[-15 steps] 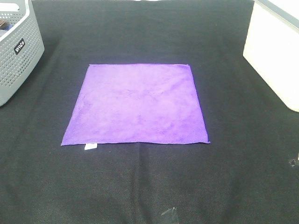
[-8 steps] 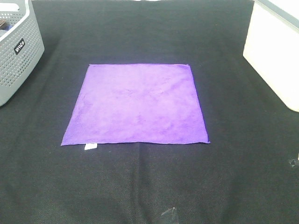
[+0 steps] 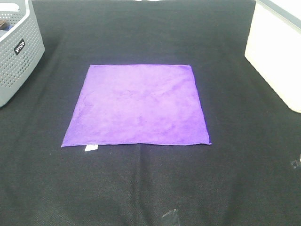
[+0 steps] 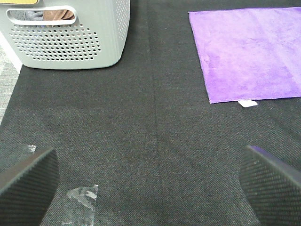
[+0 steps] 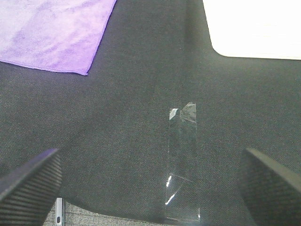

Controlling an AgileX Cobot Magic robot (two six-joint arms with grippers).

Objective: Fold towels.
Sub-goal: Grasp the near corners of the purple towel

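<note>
The purple towel [image 3: 137, 105] lies flat and unfolded in the middle of the black table cover, with its small white tag [image 3: 91, 148] at the near left corner. It also shows in the left wrist view [image 4: 249, 52] and one corner of it in the right wrist view [image 5: 51, 33]. My left gripper [image 4: 150, 186] is open and empty, high over the black cover, near and left of the towel. My right gripper [image 5: 150, 183] is open and empty, near and right of the towel. Neither gripper shows in the exterior high view.
A grey perforated basket [image 3: 16, 49] stands at the far left, also in the left wrist view [image 4: 70, 35]. A white bin [image 3: 277, 52] stands at the far right. Clear tape strips lie on the cover near the front edge [image 5: 182, 160] [image 4: 82, 195].
</note>
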